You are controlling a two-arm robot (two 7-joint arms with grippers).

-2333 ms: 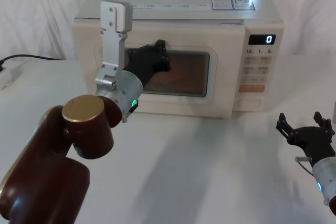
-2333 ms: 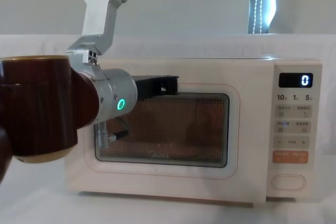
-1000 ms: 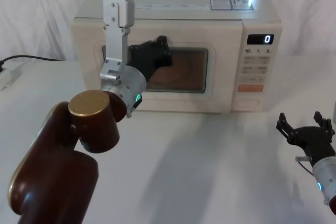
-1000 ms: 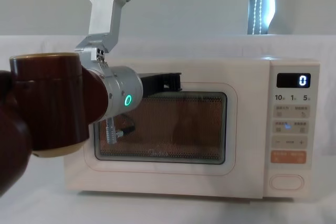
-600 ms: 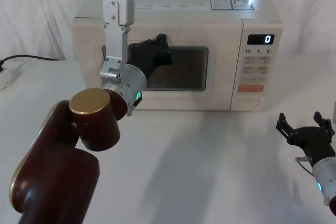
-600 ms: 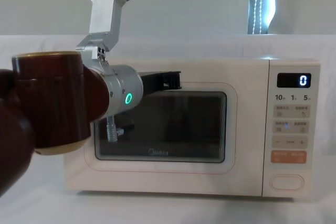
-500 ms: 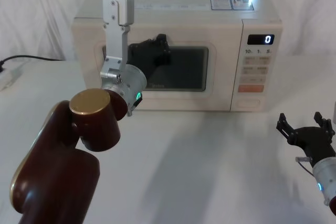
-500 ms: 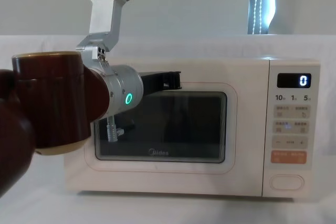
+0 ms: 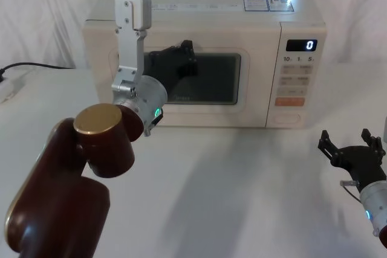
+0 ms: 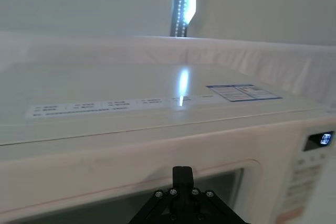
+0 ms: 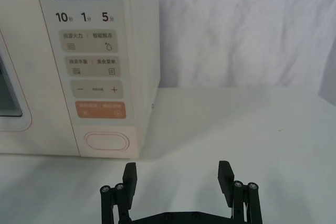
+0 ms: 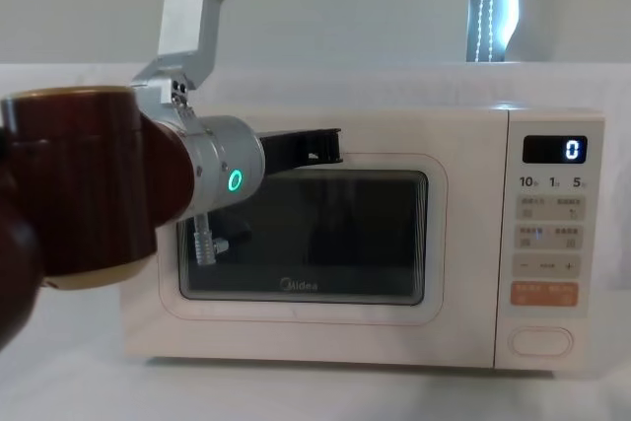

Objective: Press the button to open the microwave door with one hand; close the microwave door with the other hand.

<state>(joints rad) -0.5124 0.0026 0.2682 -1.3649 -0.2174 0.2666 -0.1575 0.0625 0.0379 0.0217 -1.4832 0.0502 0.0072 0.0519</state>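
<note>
Left gripper (image 9: pixel 184 58) at the shut microwave door (image 9: pixel 199 98); right gripper (image 9: pixel 352 149) parked.

A white cloth (image 9: pixel 254 197) covered the table, running back to white draped fabric (image 9: pixel 42 10) that hung in soft folds. Above it the wall (image 12: pixel 345 7) was plain pale grey. A bright vertical light strip (image 12: pixel 483 2) glowed behind. A black cable (image 9: pixel 30 66) lay at the table's far left edge.
</note>
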